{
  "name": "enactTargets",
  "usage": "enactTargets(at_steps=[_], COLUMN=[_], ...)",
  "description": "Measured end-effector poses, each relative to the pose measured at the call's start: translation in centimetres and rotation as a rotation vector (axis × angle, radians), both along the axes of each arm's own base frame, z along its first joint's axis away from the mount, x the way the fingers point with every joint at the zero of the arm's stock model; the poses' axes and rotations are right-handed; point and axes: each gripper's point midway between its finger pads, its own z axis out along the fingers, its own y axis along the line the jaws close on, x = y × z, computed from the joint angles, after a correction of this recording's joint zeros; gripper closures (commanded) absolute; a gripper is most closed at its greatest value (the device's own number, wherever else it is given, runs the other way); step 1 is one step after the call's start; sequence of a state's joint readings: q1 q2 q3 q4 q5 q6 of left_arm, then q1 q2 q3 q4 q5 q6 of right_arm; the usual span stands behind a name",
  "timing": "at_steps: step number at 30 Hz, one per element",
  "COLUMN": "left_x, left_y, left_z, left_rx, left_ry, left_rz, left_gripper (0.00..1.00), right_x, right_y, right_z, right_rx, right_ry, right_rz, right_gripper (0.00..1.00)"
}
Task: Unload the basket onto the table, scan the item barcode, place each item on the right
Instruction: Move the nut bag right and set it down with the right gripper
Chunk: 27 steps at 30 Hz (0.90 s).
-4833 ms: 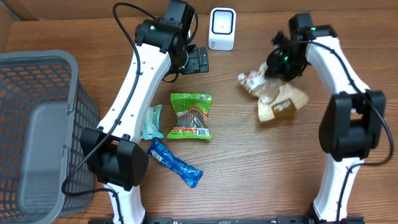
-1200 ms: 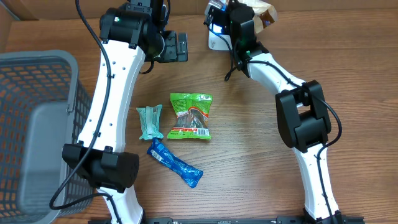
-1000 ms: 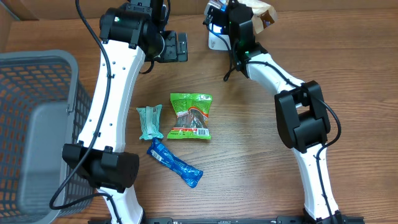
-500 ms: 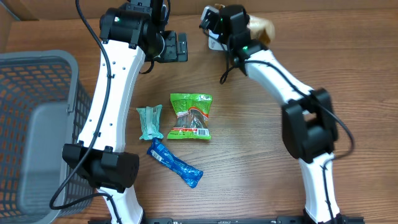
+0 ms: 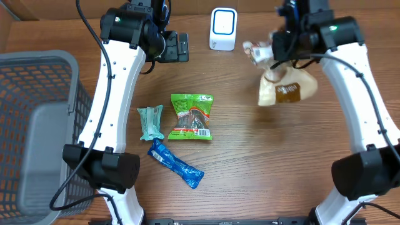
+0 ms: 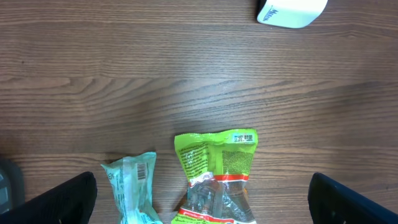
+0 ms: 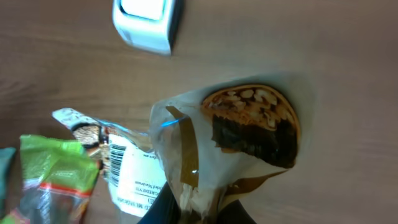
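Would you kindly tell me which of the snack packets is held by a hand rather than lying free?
The tan pastry packet, pinched by the right hand; the green packet, the teal packet and the blue packet lie untouched on the table.

— What moved?
— The right arm [image 5: 353,69] swung the pastry bag [image 5: 287,91] away from the scanner [image 5: 223,29], off to its right.
— And the scanner?
— Uncovered now, seen whole.

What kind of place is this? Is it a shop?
Probably a pretend shop checkout on a wooden table: a white barcode scanner, a grey basket and wrapped snacks like the green packet.
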<state>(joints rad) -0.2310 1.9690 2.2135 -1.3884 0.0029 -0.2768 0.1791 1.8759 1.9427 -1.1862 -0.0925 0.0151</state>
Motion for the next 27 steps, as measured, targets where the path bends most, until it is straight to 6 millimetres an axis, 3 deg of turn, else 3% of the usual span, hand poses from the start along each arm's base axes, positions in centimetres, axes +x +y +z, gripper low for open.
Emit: enactTargets(at_steps=[4,9,12,21,27], left_x=[0.0,0.0,0.0,0.0,0.0], left_y=[0.0,0.0,0.0,0.0,0.0], left_z=[0.0,0.0,0.0,0.0,0.0], left_rx=[0.0,0.0,0.0,0.0,0.0], left_ry=[0.0,0.0,0.0,0.0,0.0], left_rz=[0.0,0.0,0.0,0.0,0.0], left_gripper=[0.0,0.0,0.0,0.0,0.0], right_x=[-2.0,-2.6,-3.2,-5.4,-5.9], right_y=[-2.8,-6.7,-8.7,-12.4,-13.5], right_z=[-1.4,-2.3,-4.2,-10.3,-12.7], right_rx=[0.104,0.17,0.19,0.214,0.226], right_ry=[0.15,0.216,0.267,0.38,0.393], right_rz=[-0.093,-0.229,-0.311,-0.458,-0.506], right_gripper=[0.96,0.96,0.96,0.96,0.96])
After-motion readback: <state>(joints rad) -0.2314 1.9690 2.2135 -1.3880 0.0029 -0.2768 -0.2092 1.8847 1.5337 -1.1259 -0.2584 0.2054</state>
